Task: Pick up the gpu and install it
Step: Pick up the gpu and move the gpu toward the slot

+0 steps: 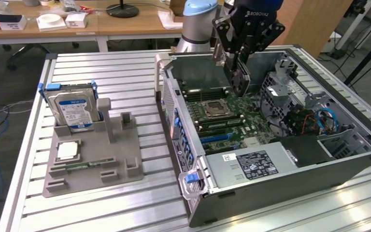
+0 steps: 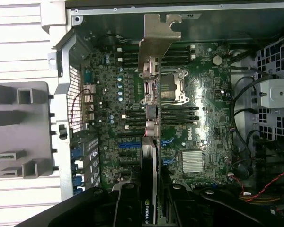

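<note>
Two fingers (image 2: 128,208) | partly closed, gripping gpu (image 2: 154,47) | over motherboard (image 2: 203,109)

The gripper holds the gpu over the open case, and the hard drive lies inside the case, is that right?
No. The hard drive stands in the gray holder outside the case, as the exterior view shows. The gripper does hold the gpu over the open case.
</note>
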